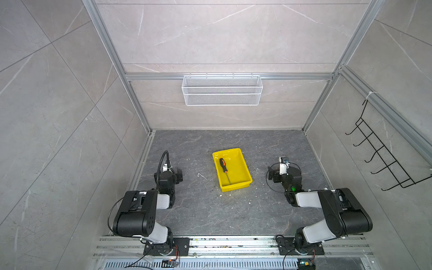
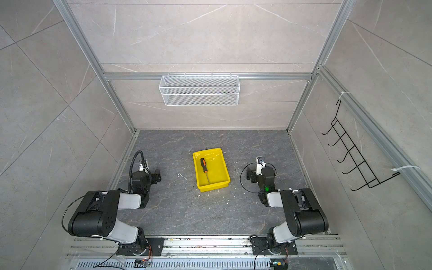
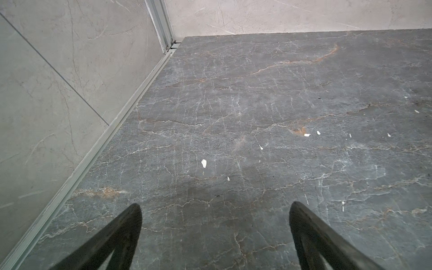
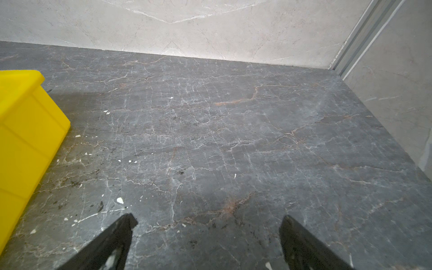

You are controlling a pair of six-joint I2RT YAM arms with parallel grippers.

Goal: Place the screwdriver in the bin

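- Grey tiled walls enclose a dark stone table (image 1: 210,215); a mesh basket (image 1: 222,90) hangs at 12 o'clock.
- The bin (image 1: 236,187) sits mid-table. The screwdriver (image 1: 224,167) lies flat inside it, handle toward 11 o'clock and tip toward 5, so the task looks done.
- Left gripper (image 3: 215,209), at the bin's 9 o'clock: jaws apart, holding nothing.
- Right gripper (image 4: 208,218), at 3 o'clock: jaws wide apart, holding nothing.
- Both arms are folded, elbows back and wrists facing 12, probably parked clear of the bin.
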